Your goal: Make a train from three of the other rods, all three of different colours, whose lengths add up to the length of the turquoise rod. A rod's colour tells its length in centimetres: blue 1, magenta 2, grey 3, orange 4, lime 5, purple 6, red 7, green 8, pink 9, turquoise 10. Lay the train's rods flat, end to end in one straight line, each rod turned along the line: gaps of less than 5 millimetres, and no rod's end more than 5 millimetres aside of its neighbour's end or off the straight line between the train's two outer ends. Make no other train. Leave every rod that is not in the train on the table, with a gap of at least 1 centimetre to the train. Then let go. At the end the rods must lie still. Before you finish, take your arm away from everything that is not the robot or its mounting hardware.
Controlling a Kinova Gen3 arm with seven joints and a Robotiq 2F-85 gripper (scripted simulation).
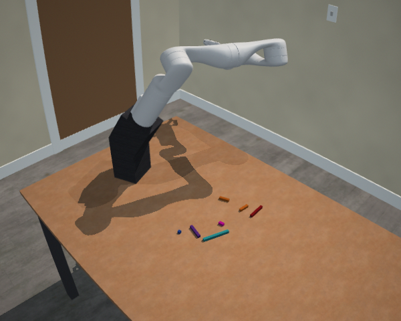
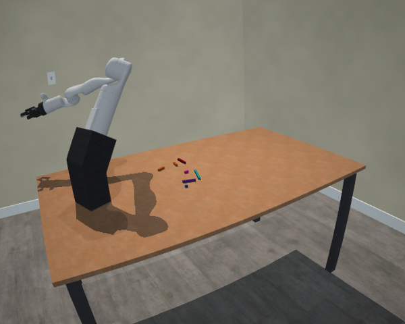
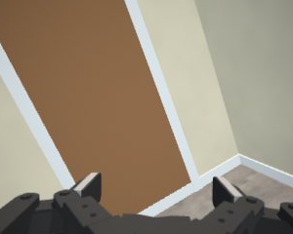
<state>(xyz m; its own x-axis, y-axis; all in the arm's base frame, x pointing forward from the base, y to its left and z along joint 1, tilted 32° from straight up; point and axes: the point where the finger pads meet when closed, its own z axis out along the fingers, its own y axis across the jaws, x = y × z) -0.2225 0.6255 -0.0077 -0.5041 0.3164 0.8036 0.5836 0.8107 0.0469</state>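
A turquoise rod (image 1: 216, 235) (image 2: 197, 174) lies flat on the table. A purple rod (image 1: 194, 231) (image 2: 188, 181) lies near its one end, turned another way. A blue rod (image 1: 179, 231) (image 2: 186, 185) lies beside the purple one. A magenta rod (image 1: 221, 223) (image 2: 186, 171) lies near the turquoise rod. One orange rod (image 1: 243, 207) (image 2: 175, 163) lies near a red rod (image 1: 256, 210) (image 2: 181, 160). Another orange rod (image 1: 224, 198) (image 2: 160, 169) lies apart, nearer the robot's base. My gripper (image 2: 23, 116) (image 3: 155, 186) is open and empty, high up and far from the rods; the arm hides it in the top view.
The robot's black base (image 1: 129, 152) (image 2: 91, 171) stands on the table (image 1: 297, 262) (image 2: 265, 181), with the arm's shadow beside it. The wrist view shows a brown door panel (image 3: 103, 97), walls and floor, and no rod. A wall stands behind the table.
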